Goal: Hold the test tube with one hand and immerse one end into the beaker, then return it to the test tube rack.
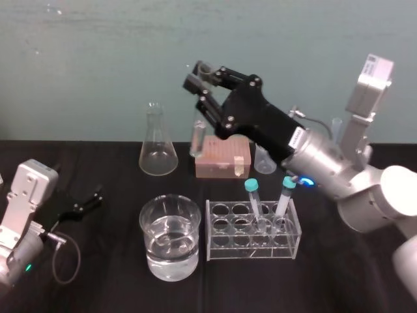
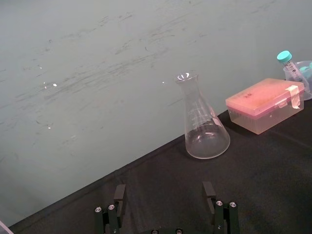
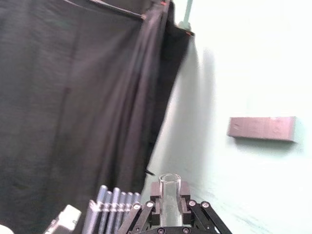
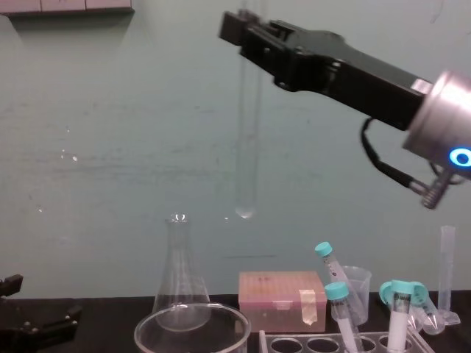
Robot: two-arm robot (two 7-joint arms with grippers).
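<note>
Holding the test tube (image 4: 246, 147) upright in the air, high above the rim of the beaker (image 1: 171, 238) and a little toward its back and right, rounded end down and well clear of the clear liquid inside. Pinched near its open mouth by the right gripper (image 4: 246, 26), black fingers pressed onto the glass from both sides, with most of the tube's length hanging free below them. Reaching in from the beaker's right on a silver arm (image 4: 441, 121) with a glowing blue ring.

Just beside the beaker on its right, the test tube rack (image 1: 253, 231), with two teal-capped tubes (image 1: 253, 195) leaning in its far holes. Behind the beaker, a cone-shaped flask (image 1: 158, 147), and to the right of that a pink box (image 1: 223, 158).

Well to the beaker's left, low over the black table (image 1: 104, 287), the left gripper (image 1: 88, 199), parked with fingers spread apart.
</note>
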